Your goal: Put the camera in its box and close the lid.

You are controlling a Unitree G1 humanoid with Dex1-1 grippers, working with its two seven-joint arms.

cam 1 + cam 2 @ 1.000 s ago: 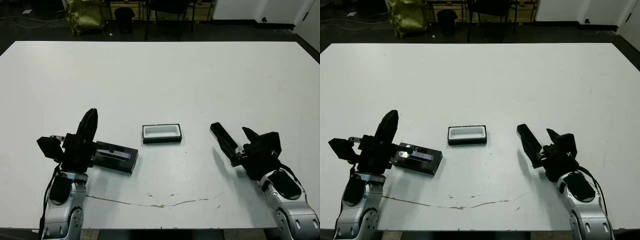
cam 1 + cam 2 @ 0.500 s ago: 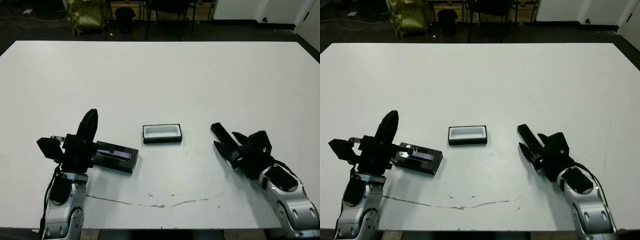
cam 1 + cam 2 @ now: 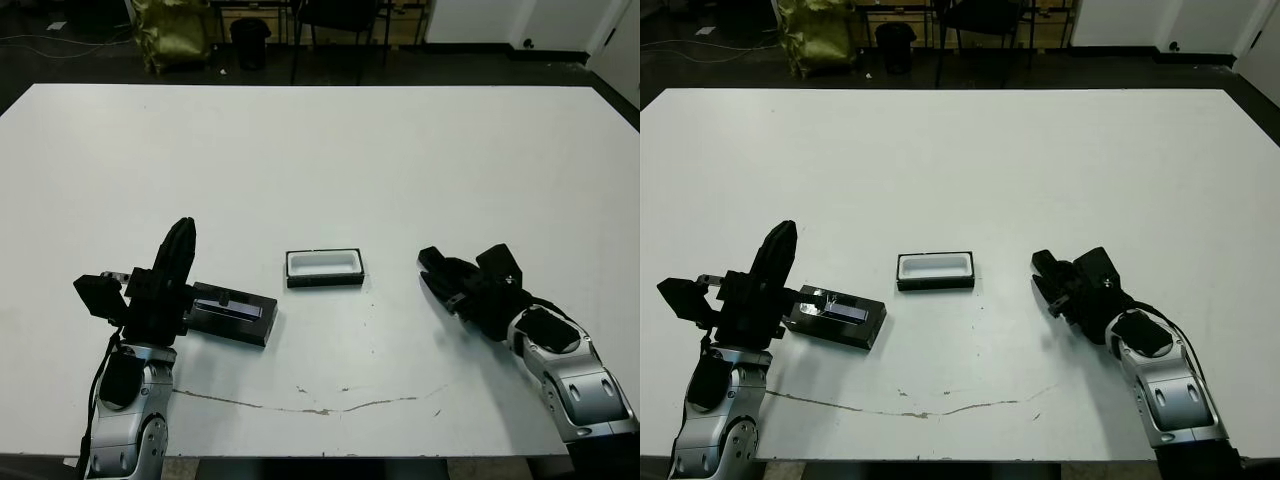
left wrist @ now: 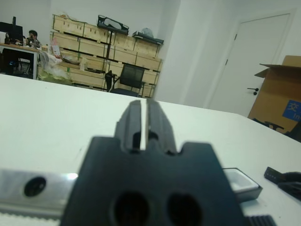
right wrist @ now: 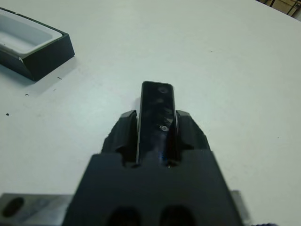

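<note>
My right gripper (image 3: 441,276) is shut on the camera (image 5: 156,109), a slim black bar with small glossy lenses that sticks out past the fingertips. It is down at the table, right of the box (image 3: 324,281), pointing past it with a gap between. The box, a shallow black tray with white lining, lies open and empty at the table's middle; its corner also shows as the box (image 5: 34,52). The lid (image 3: 232,313), flat and black with a shiny strip, lies left of the box. My left gripper (image 3: 181,248) is shut and about level at the lid's left end.
A thin brown crack (image 3: 320,408) runs along the table near its front edge. Beyond the far edge stand chairs and a yellow bag (image 3: 172,32). The left wrist view shows shelves, a person (image 4: 32,36) at a desk and a cardboard carton (image 4: 281,92) far off.
My right gripper has turned and come down around the camera, which still lies slantwise, pointing past the box. The left arm, lid and box have not moved.
</note>
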